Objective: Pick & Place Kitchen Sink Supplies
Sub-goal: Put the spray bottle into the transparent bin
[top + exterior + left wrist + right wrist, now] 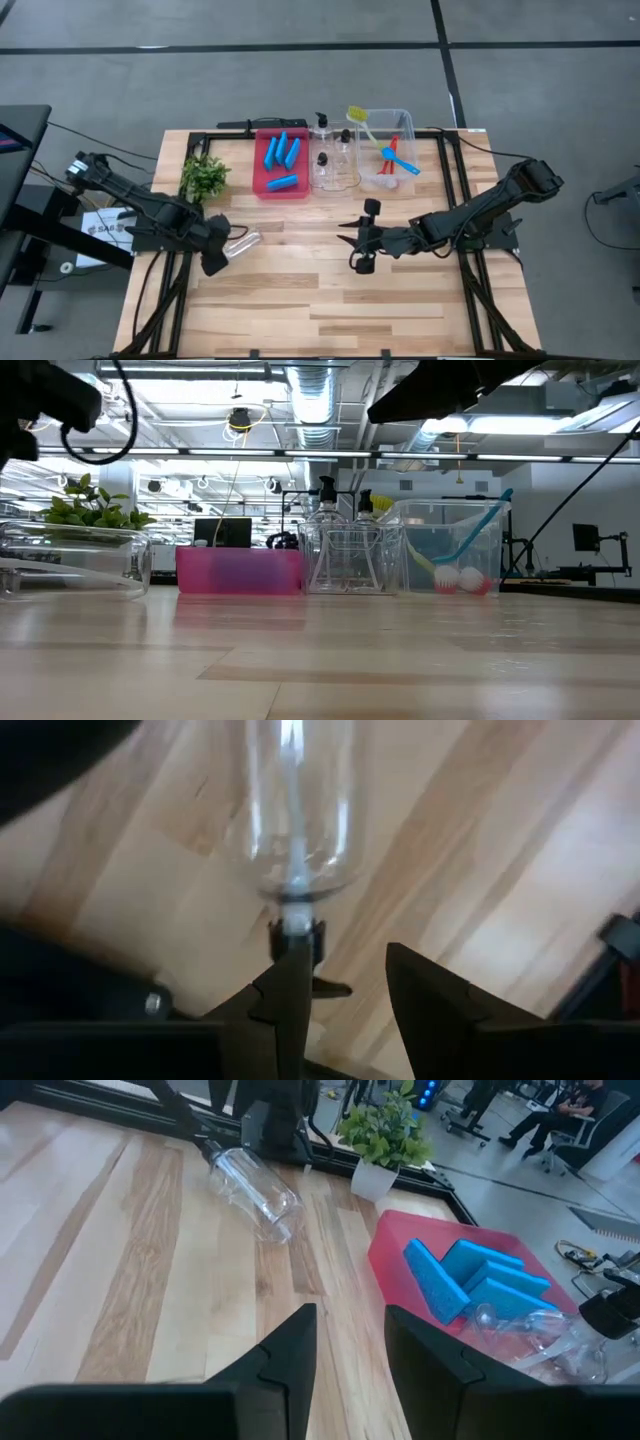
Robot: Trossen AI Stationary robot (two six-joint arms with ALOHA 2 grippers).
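While the right gripper [350, 243] idles part-open at mid-table, the left gripper [222, 252] hovers open above the pump of a bottle [243, 243] lying toward 2 o'clock.

A small green plant [204, 177] stands at my surface's [300, 300] left rear. Beside it sit a red tray [262, 188] and two clear bins [404, 120], side by side.

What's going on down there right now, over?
Left gripper jaws open at the black pump of a small clear bottle lying on the wooden table. Right gripper mid-table, jaws open, empty. Nothing between.
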